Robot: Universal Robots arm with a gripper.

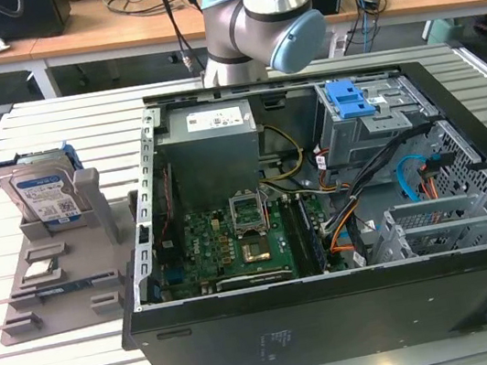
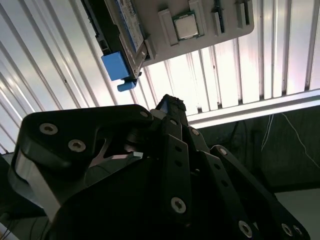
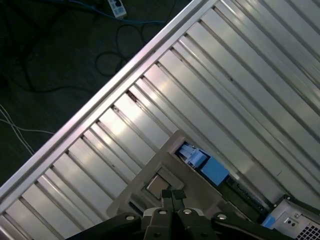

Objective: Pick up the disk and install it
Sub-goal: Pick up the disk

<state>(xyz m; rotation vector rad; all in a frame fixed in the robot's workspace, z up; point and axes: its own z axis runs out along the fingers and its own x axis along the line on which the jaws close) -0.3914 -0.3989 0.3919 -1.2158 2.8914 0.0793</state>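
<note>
Our gripper (image 3: pixel 173 194) hangs closed and empty, well apart from the disk (image 1: pixel 41 191) in its grey holder (image 1: pixel 93 195). For a clean grasp, we'd want the jaws wide and square to its blue carrier.

- how much of the disk (image 1: pixel 41 189) is visible?
- its lower part is hidden in the slot at the grey stand's (image 1: pixel 91 202) back edge. in the second wrist view, the picture's edge cuts it off.
- and the arm (image 1: pixel 258 13)?
- cut off above the elbow.
</note>
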